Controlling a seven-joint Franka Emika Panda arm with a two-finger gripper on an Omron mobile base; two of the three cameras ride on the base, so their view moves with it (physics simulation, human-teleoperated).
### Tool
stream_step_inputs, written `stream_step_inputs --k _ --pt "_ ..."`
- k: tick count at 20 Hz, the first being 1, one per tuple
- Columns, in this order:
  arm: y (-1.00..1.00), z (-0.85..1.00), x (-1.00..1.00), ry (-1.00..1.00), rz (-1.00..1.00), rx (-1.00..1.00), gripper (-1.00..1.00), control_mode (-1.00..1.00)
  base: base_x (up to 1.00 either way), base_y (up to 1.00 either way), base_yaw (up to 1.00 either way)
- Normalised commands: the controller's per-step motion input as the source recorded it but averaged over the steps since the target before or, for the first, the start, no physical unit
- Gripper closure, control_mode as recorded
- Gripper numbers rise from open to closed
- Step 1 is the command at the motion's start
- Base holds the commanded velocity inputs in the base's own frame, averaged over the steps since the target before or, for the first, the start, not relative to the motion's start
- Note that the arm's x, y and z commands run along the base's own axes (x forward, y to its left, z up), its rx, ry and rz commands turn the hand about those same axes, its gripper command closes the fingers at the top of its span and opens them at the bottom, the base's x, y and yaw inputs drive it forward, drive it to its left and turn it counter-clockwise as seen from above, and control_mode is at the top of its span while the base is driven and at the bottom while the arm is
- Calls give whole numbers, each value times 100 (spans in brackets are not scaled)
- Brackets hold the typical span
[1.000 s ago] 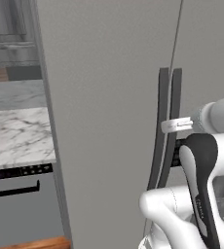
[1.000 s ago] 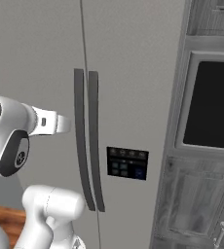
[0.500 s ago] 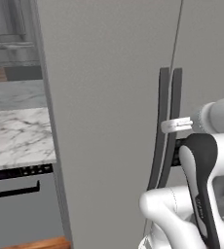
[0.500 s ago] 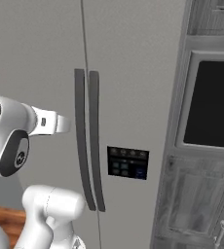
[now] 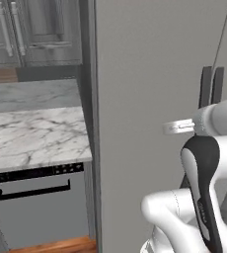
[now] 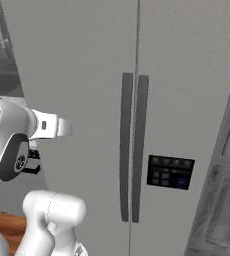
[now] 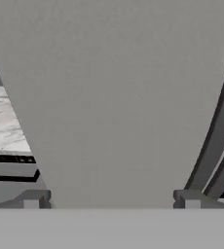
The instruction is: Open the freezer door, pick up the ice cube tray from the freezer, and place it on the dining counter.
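Observation:
The freezer door [image 5: 150, 74] is the left of two tall matte grey doors, and it is closed [image 6: 72, 60]. Its dark vertical bar handle [image 6: 126, 145] runs along its right edge, beside the other door's handle. In the hand view the door [image 7: 114, 97] stands straight ahead and the handle [image 7: 216, 141] curves up at the right. My gripper [image 7: 111, 202] is open and faces the flat door panel, left of the handle, with nothing between its fingertips [image 7: 33, 199]. The ice cube tray is hidden behind the closed door. The dining counter is out of view.
Left of the freezer is a narrow marble worktop [image 5: 31, 133] over a grey dishwasher front [image 5: 36, 207], with panelled grey cabinet doors [image 5: 31, 29] above. The right fridge door carries a dark control panel [image 6: 169, 171]. A cabinet column [image 6: 227, 200] stands further right.
The whole picture has shifted right in both base views, so the camera has moved with the base. The door stays closed and the gripper stays open.

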Motion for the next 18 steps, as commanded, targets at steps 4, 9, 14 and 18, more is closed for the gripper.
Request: stream_step_inputs --k 4,9,14,18 --pt "0 0 0 0 0 0 -100 100 0 24 0" --pt "0 0 0 0 0 0 -100 100 27 0 0" --pt "0 0 0 0 0 0 -100 100 25 0 0" --pt "0 0 0 0 0 0 -100 100 22 0 0"
